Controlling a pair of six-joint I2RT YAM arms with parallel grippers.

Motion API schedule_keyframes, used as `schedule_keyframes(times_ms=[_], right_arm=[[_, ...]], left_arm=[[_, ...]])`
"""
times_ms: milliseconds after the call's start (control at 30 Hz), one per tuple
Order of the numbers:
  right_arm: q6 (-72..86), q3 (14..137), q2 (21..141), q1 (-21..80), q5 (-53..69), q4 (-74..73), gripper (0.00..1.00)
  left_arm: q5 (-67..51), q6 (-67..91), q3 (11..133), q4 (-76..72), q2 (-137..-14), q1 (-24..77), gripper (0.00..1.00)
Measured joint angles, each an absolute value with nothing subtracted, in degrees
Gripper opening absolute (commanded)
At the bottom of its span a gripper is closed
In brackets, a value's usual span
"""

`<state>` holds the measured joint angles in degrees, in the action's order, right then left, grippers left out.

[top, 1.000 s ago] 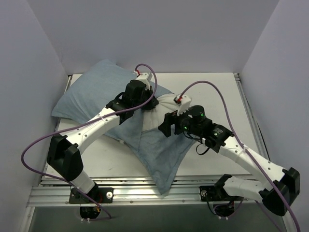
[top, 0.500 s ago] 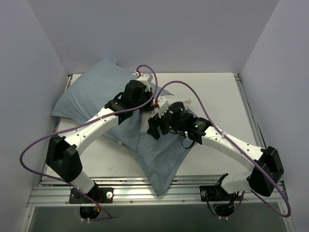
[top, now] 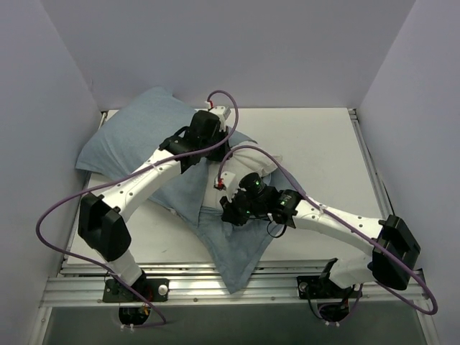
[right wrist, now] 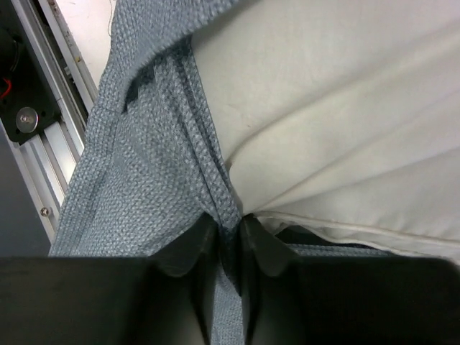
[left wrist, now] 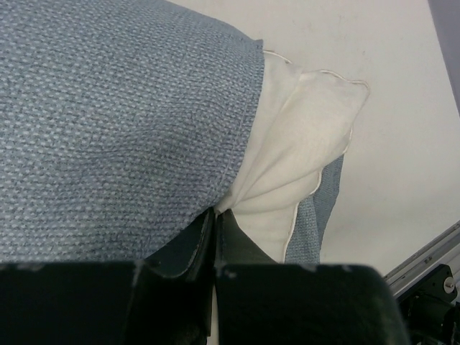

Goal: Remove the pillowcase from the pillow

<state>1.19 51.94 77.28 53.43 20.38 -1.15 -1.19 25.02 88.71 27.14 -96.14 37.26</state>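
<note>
Two arms: both worked near the middle of the white table top [top: 323, 140], each clamped on a different layer, which I judged was so that the layers could be drawn apart.
Cover: the large blue-grey woven cloth pillowcase [top: 133, 140] lay puffed over the far-left part of the table with the pillow's bulk inside it. Its loose open end trailed flat toward the near edge and reached the front metal rail [top: 187, 287].
Filling: the plain white puffy pillow with a seamed edge [left wrist: 302, 136] showed only at one corner, poking out of the cover's mouth near the table's centre. The rest was hidden inside the cloth.
Left gripper [left wrist: 215, 215]: its jaws were closed, pinching white pillow fabric right beside the cover's hem, where the white folds ran together at its tips. I judged this hold to be the anchor that stops the pillow sliding along with its cover.
Right gripper [right wrist: 230, 226]: its jaws were closed on a bunched rope of pillowcase cloth, just beside the pillow's seamed edge and nearer the front than the left gripper. This hold seemed meant for peeling the cover back.
Progress: early, by my judgement, since most of the pillow sat inside.
Risk: the thin pinch of white fabric could slip under a hard pull.
</note>
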Motion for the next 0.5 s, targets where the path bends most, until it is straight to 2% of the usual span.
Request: schedule_keyframes(times_ms=[67,500], right_arm=[[1.5,51.5,77.3,53.9,19.8,-0.6,0.0],[1.9,51.1,69.8,56.4,12.7,0.1,0.0]], left_arm=[[-0.7,25.3,90.2,29.1,-96.8,37.1,0.02],[10.0,29.6,99.4,34.3,-101.2,36.6,0.02]])
